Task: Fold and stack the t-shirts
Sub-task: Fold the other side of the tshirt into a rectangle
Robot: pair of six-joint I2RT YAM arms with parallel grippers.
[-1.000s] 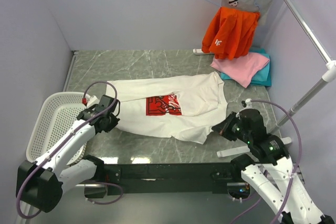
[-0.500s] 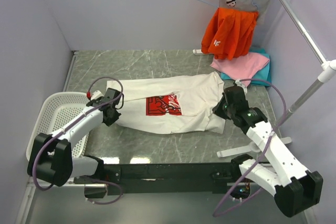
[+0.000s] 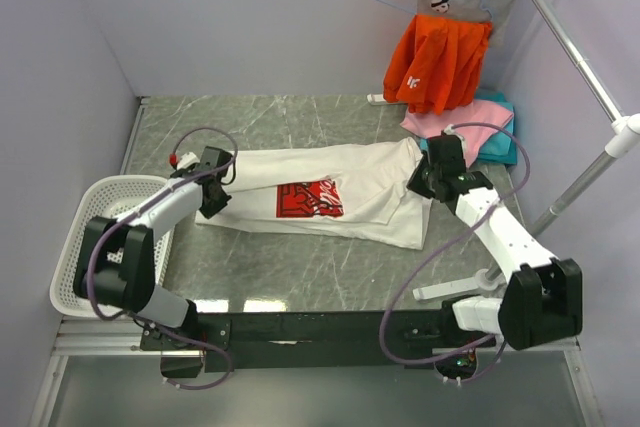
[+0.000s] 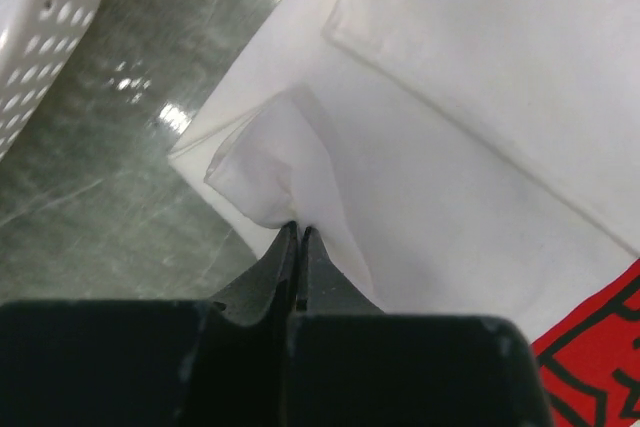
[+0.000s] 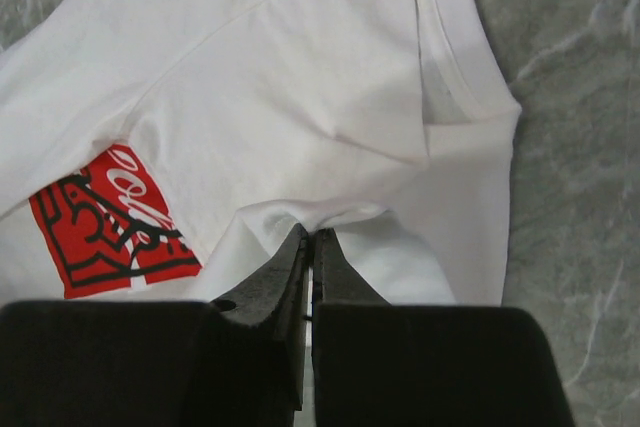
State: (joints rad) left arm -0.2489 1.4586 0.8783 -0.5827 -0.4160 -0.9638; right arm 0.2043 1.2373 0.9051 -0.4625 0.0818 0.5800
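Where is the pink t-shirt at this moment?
In the top view, the pink t-shirt lies at the table's far right, on the teal t-shirt, beside the hanging orange garment.

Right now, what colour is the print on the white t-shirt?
The print is red with black lines; right wrist view best.

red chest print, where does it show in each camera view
Top external: red chest print in mid-frame, on the white t-shirt.
Left wrist: the print in the bottom right corner, cut off.
Right wrist: the print at the left, mid-height.
Shared landmark: the white t-shirt around it.
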